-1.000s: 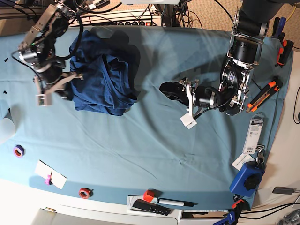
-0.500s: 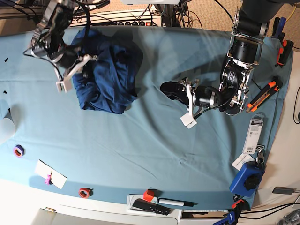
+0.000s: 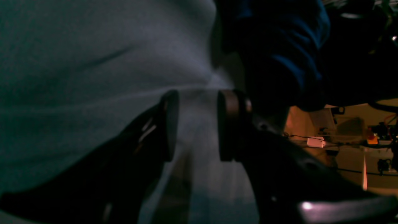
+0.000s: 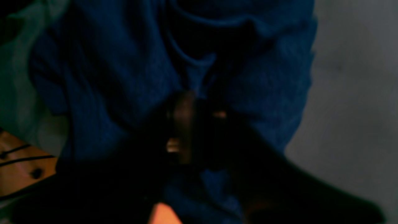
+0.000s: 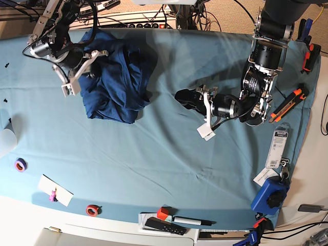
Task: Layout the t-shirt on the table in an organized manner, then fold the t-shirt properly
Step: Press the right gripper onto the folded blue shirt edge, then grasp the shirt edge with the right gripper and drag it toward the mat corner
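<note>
The t-shirt (image 5: 117,77) lies crumpled in a dark navy heap on the table (image 5: 154,169), near the table's far edge and toward the base view's left side; it is bunched and folded over itself, with no sleeve or hem laid flat. The right gripper (image 5: 88,65) sits at the t-shirt's left edge, over the fabric. In the right wrist view its dark fingers (image 4: 180,124) stand against the blue knit with folds of cloth close around them, but the picture is too dim and blurred to tell how far the jaws are parted or whether cloth is pinched between them. The left gripper (image 5: 187,97) rests low over the bare teal cloth, well apart from the t-shirt, on its right side in the base view. In the left wrist view its two pads (image 3: 228,124) stand clearly parted with only table cloth visible in the gap; it has hold of nothing. The t-shirt appears beyond those pads, untouched by them.
</note>
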